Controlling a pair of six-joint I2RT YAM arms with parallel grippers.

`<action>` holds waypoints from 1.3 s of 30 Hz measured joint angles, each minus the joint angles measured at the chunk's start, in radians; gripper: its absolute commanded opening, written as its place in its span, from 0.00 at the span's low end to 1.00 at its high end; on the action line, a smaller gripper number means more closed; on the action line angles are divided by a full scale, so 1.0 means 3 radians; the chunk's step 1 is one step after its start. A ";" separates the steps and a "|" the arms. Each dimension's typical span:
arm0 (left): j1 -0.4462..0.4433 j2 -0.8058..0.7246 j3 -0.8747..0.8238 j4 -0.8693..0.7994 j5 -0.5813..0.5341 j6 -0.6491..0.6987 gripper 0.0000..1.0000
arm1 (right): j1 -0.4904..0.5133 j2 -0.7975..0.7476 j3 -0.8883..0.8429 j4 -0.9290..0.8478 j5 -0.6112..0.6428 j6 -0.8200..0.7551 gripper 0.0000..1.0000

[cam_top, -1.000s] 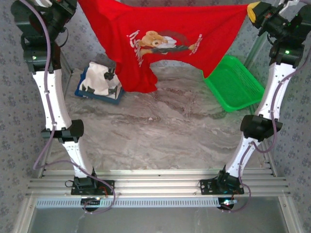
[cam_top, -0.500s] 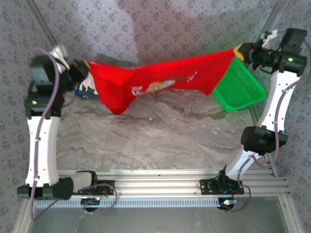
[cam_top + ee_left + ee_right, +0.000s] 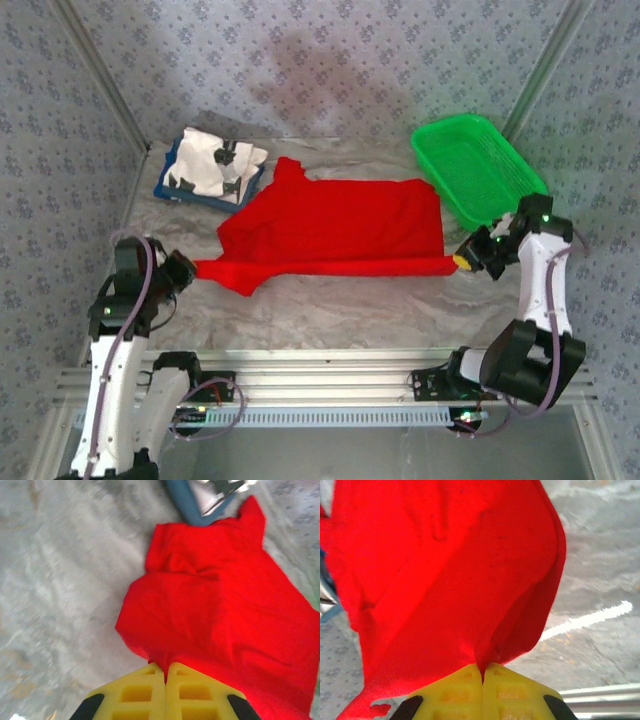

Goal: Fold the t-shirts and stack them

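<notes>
The red t-shirt [image 3: 335, 228] lies partly spread on the marble table, its plain side up and the bear print hidden. My left gripper [image 3: 190, 270] is shut on the shirt's near left corner, the cloth [image 3: 225, 610] pinched between yellow fingertips [image 3: 145, 690]. Well above the table at the right, my right gripper [image 3: 462, 262] is shut on the near right corner, where red cloth [image 3: 445, 570] runs into its yellow fingertips [image 3: 510, 687]. The white t-shirt [image 3: 213, 164] with black marks sits folded at the back left.
The white shirt rests on a folded blue t-shirt, whose edge touches the red shirt's far left part. A green mesh basket [image 3: 480, 170] stands at the back right. Patterned walls close in the table [image 3: 340, 300] on three sides.
Both arms swung down and toward the near edge, bringing the red shirt from hanging stretched in the air to lying partly on the table, its near edge still held up. The bear print now faces down.
</notes>
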 measured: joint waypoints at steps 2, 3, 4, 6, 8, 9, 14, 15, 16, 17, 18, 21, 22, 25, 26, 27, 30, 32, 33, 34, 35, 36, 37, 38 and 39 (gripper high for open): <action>0.0006 -0.0127 -0.0118 -0.0202 -0.0067 -0.0089 0.00 | -0.0001 -0.0128 -0.0135 -0.0043 0.0098 -0.0010 0.00; 0.0008 -0.0181 -0.0178 -0.0301 -0.0086 -0.0140 0.00 | -0.0001 -0.0175 -0.0184 -0.0071 0.0144 -0.0019 0.00; 0.0008 -0.0221 -0.0223 -0.0370 -0.0090 -0.0181 0.00 | -0.0001 -0.0214 -0.0219 -0.0100 0.0183 -0.0020 0.00; 0.0008 -0.0315 -0.0300 -0.0554 -0.0104 -0.0292 0.00 | -0.0004 -0.0275 -0.0252 -0.0163 0.0248 -0.0019 0.00; 0.0008 -0.0385 -0.0318 -0.0732 -0.0126 -0.0375 0.00 | -0.0019 -0.0348 -0.0275 -0.0224 0.0278 -0.0017 0.00; 0.0008 -0.0418 -0.0318 -0.0811 -0.0135 -0.0408 0.00 | -0.0033 -0.0395 -0.0289 -0.0262 0.0299 -0.0015 0.00; 0.0008 -0.0524 -0.0151 -0.1308 -0.0313 -0.0538 0.00 | -0.0132 -0.0666 -0.0312 -0.0462 0.0381 0.0025 0.00; 0.0008 -0.0524 -0.0027 -0.1446 -0.0394 -0.0548 0.00 | -0.0168 -0.0730 -0.0310 -0.0505 0.0402 0.0048 0.00; 0.0008 -0.0524 0.0094 -0.1540 -0.0469 -0.0549 0.00 | -0.0206 -0.0783 -0.0308 -0.0551 0.0429 0.0072 0.00; 0.0008 -0.0523 0.0264 -0.1659 -0.0570 -0.0561 0.00 | -0.0243 -0.0838 -0.0300 -0.0596 0.0448 0.0095 0.00; 0.0008 -0.0515 0.0421 -0.1770 -0.0679 -0.0561 0.00 | -0.0276 -0.0886 -0.0281 -0.0647 0.0464 0.0114 0.00; 0.0008 -0.0510 0.0637 -0.1976 -0.0917 -0.0543 0.00 | -0.0317 -0.0961 -0.0238 -0.0703 0.0484 0.0161 0.00; 0.0008 -0.0507 0.0621 -0.2024 -0.0947 -0.0543 0.00 | -0.0319 -0.0969 -0.0248 -0.0711 0.0476 0.0178 0.00; 0.0011 -0.0504 0.0421 -0.2090 -0.0958 -0.0572 0.00 | -0.0332 -0.0998 -0.0418 -0.0665 0.0434 0.0239 0.00; 0.0023 -0.0504 0.0362 -0.2117 -0.0960 -0.0575 0.00 | -0.0337 -0.1007 -0.0511 -0.0655 0.0427 0.0263 0.00; 0.0031 -0.0504 0.0337 -0.2144 -0.0971 -0.0581 0.00 | -0.0341 -0.1013 -0.0581 -0.0647 0.0423 0.0276 0.00; 0.0042 -0.0465 0.0324 -0.2141 -0.0956 -0.0584 0.00 | -0.0346 -0.1025 -0.0750 -0.0613 0.0423 0.0299 0.00; 0.0047 -0.0388 0.0242 -0.2045 -0.0877 -0.0582 0.00 | -0.0346 -0.1024 -0.0786 -0.0557 0.0423 0.0315 0.00; 0.0048 -0.0345 0.0177 -0.1963 -0.0832 -0.0582 0.00 | -0.0345 -0.1017 -0.0795 -0.0520 0.0423 0.0337 0.00; 0.0048 -0.0280 0.0111 -0.1879 -0.0793 -0.0572 0.00 | -0.0342 -0.0998 -0.0795 -0.0479 0.0423 0.0361 0.00; 0.0048 -0.0205 0.0071 -0.1811 -0.0765 -0.0566 0.00 | -0.0342 -0.0974 -0.0795 -0.0436 0.0425 0.0373 0.00; 0.0048 -0.0117 0.0055 -0.1733 -0.0741 -0.0542 0.00 | -0.0336 -0.0938 -0.0793 -0.0397 0.0425 0.0383 0.00; 0.0048 -0.0019 0.0053 -0.1658 -0.0724 -0.0512 0.00 | -0.0327 -0.0888 -0.0793 -0.0347 0.0426 0.0388 0.00; 0.0048 0.0088 0.0053 -0.1570 -0.0718 -0.0472 0.00 | -0.0313 -0.0828 -0.0791 -0.0306 0.0426 0.0387 0.00; 0.0048 0.0187 0.0053 -0.1486 -0.0715 -0.0437 0.00 | -0.0300 -0.0764 -0.0786 -0.0270 0.0434 0.0387 0.00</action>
